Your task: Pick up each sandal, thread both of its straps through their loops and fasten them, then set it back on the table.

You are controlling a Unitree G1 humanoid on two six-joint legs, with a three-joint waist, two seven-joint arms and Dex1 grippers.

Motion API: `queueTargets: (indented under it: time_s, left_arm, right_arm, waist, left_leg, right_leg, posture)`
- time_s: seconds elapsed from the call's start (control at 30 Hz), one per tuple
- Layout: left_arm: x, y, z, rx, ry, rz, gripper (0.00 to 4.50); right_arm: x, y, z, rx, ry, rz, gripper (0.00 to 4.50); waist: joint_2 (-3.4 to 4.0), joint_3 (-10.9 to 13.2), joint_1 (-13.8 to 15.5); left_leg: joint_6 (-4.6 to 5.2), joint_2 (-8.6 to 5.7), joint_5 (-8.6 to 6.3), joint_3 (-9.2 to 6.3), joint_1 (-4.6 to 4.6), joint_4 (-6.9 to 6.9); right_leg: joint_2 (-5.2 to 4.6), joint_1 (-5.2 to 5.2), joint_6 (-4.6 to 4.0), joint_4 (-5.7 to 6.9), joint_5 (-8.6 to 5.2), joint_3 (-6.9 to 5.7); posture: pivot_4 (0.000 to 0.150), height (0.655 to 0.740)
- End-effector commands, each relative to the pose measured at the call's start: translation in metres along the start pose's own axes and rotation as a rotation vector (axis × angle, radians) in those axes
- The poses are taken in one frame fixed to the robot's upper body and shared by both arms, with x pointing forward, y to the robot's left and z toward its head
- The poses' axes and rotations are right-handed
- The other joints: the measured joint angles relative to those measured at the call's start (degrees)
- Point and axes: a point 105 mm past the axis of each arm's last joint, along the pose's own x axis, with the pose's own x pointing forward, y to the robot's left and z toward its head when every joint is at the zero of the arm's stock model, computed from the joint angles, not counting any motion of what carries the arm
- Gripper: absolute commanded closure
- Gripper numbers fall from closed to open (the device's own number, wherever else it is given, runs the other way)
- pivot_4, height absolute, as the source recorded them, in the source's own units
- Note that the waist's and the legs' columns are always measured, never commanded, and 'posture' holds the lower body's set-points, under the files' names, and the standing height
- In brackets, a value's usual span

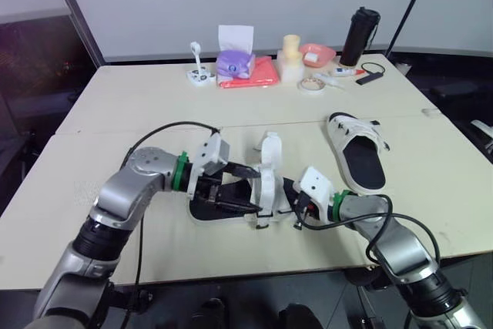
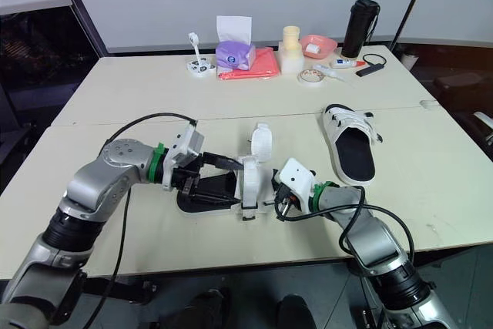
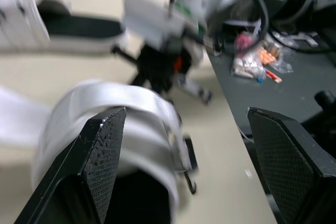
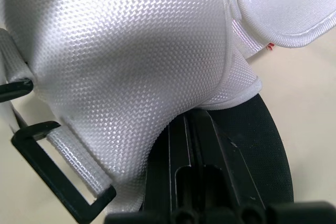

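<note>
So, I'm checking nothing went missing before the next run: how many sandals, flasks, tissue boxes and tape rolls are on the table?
Sandals: 2, the front sandal and the right sandal
Flask: 1
Tissue box: 1
Tape roll: 1
Total: 5

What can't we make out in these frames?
Near sandal: its loops show only small at the near edge of the white upper in the eye views.
Second black loop: cut off by the right wrist view's edge.
Strap: its end runs behind a finger in the left wrist view.
Far sandal: fastening too small to judge.
</note>
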Motion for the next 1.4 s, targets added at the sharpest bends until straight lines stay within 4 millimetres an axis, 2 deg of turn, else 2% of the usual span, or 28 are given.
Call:
queueTargets:
  time_s: [0.03, 0.17, 0.3, 0.7, 1.0, 1.33, 1.4]
  left_arm:
    - [-0.007, -0.009, -0.012, -0.020, 0.035, -0.012, 0.69]
    - [-0.010, -0.014, -0.029, -0.054, 0.069, -0.005, 0.69]
    - [-0.008, -0.022, -0.034, -0.077, 0.069, -0.023, 0.69]
    - [0.023, -0.028, -0.060, -0.178, 0.036, -0.008, 0.69]
    - [0.042, -0.015, -0.060, -0.100, 0.007, 0.060, 0.69]
    - [0.063, -0.013, -0.060, -0.165, -0.067, 0.071, 0.69]
    - [0.064, -0.013, -0.057, -0.170, -0.077, 0.073, 1.23]
  right_arm:
    - [0.006, 0.012, -0.007, 0.017, 0.024, 0.059, 4.50]
    - [0.006, 0.013, -0.007, 0.016, 0.026, 0.067, 4.50]
    - [0.006, 0.014, -0.008, 0.016, 0.028, 0.072, 4.50]
    - [0.005, 0.014, -0.009, 0.018, 0.035, 0.071, 4.50]
    - [0.002, 0.015, -0.009, 0.023, 0.037, 0.067, 4.50]
    - [0.001, 0.017, -0.009, 0.028, 0.043, 0.067, 4.50]
    - [0.001, 0.017, -0.009, 0.029, 0.043, 0.066, 4.50]
  waist:
    - [0.00, 0.0, 0.2]
    - [0.00, 0.0, 0.4]
    - [0.01, 0.0, 0.4]
    - [0.01, 0.0, 0.5]
    - [0.02, 0.0, 0.8]
    - [0.02, 0.0, 0.9]
    - [0.02, 0.0, 0.9]
  left_leg:
    - [0.00, 0.00, 0.00, -0.01, 0.00, 0.00]
    - [-0.01, 0.06, 0.00, -0.02, 0.00, 0.01]
    - [-0.02, 0.14, -0.01, -0.01, 0.00, 0.00]
    - [-0.02, 0.17, -0.01, 0.00, -0.01, -0.03]
    - [-0.02, 0.17, -0.01, 0.01, -0.01, -0.01]
    - [-0.02, 0.16, -0.01, -0.01, 0.00, 0.06]
    - [-0.02, 0.16, -0.01, -0.01, 0.00, 0.06]
  right_leg:
    - [0.01, 0.00, -0.01, 0.00, 0.00, 0.00]
    - [0.05, 0.01, -0.08, -0.02, 0.04, 0.00]
    - [0.10, -0.01, -0.14, -0.04, 0.03, 0.00]
    - [0.11, -0.03, -0.23, -0.04, -0.02, 0.00]
    - [0.12, 0.00, -0.27, -0.06, -0.03, -0.01]
    - [0.11, 0.06, -0.34, -0.08, -0.07, -0.02]
    - [0.11, 0.06, -0.33, -0.08, -0.07, -0.03]
  posture:
    - [0.150, 0.7400]
    - [0.150, 0.7400]
    - [0.150, 0.7400]
    - [0.150, 0.7400]
    - [0.150, 0.7400]
    - [0.150, 0.7400]
    - [0.150, 0.7400]
